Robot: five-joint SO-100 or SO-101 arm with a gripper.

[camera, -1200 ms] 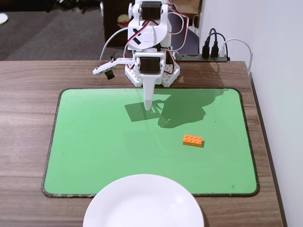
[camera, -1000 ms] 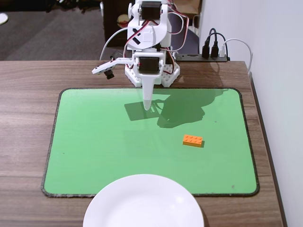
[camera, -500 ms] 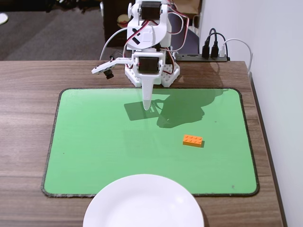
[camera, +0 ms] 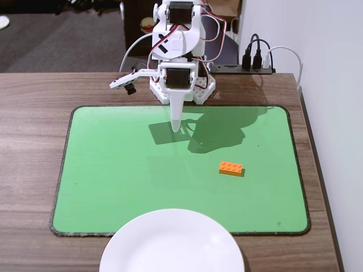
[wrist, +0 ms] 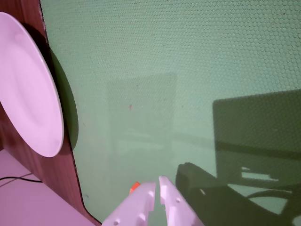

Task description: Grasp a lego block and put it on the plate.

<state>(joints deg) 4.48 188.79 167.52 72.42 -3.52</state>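
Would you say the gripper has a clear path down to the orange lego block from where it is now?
Probably yes: the lego block lies alone on the green mat, nothing beside it, and the gripper hangs over open mat, closed and empty. The plate sits well clear.

Gripper (camera: 176, 126) hangs above the mat (camera: 113, 170) — seemingly shut — lego block (camera: 231, 168) apart.

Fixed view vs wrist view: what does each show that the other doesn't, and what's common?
Only the fixed view shows the arm's white base, the power strip behind it, the whole mat outline, and the full lego block with its studs, lying apart from the gripper.

Only the wrist view shows the two fingertips close up, nearly together, and the mat's fine honeycomb texture.

Both show the gripper, the green mat, the white plate overlapping the mat's edge, the wooden table, and the block, though in the wrist view only an orange sliver shows beside the fingers.
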